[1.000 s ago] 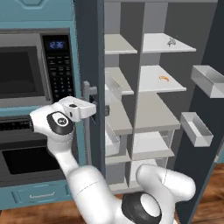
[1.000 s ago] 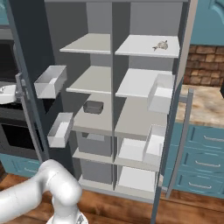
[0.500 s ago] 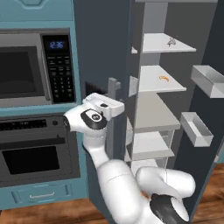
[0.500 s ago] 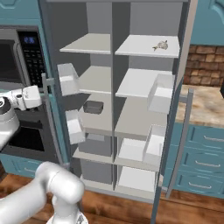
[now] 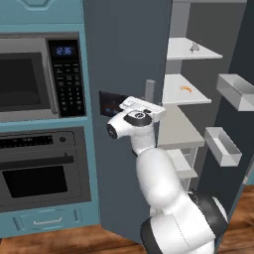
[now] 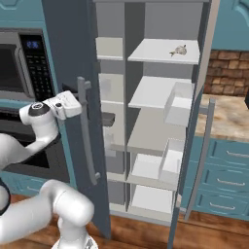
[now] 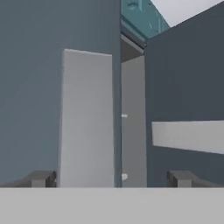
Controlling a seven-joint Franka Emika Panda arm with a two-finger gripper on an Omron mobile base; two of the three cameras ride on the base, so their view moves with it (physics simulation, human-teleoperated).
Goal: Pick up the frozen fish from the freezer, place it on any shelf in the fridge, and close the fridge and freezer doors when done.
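On the fridge's (image 6: 160,131) top shelf (image 6: 155,51), near its right edge, you'll see the frozen fish (image 6: 178,50), long axis along the shelf's width. Microwave (image 5: 30,79) clock reads 12:36. Gripper (image 7: 111,178) fingers spread, ungripping, facing the freezer door (image 6: 73,97) handle (image 6: 86,131).

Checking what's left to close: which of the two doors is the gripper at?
The left freezer door, with the black panel; the gripper is by its handle. The right door stands wide open.

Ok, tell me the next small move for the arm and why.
Probably keep pushing the freezer door toward shut. The frozen fish already lies on the top fridge shelf, the gripper is open beside that door's handle, and a gap remains. The fridge door stands wide open.
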